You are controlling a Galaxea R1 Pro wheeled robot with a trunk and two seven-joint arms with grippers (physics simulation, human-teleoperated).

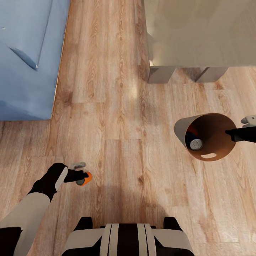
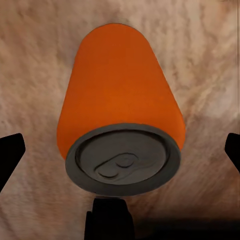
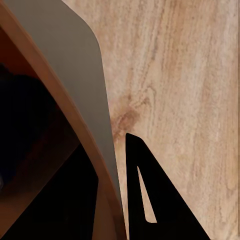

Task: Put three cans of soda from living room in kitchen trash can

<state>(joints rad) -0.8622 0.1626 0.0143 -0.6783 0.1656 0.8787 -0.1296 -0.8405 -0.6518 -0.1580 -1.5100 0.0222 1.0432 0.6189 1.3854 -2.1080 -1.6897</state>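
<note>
Blue sofa point(image 1: 28, 60) at far left on wood floor point(image 1: 117, 117). Left pincer point(image 1: 82, 173) open around orange soda can point(image 1: 86, 177) on floor. Further right, tash can point(image 1: 208, 137) tilted, gripped at rim by right pincer point(image 1: 229, 133), holding blue can point(image 1: 195, 143) and another orange can point(image 1: 192, 130).

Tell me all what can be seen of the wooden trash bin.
The trash bin is a tapered round bin, light tan outside and brown inside, with an oval cut-out near its rim. It is tilted, its opening facing the head camera, above the light wood floor. The right hand grips its rim, one finger inside the wall and one outside. Inside lie a dark blue can showing its silver top and an orange can.
</note>
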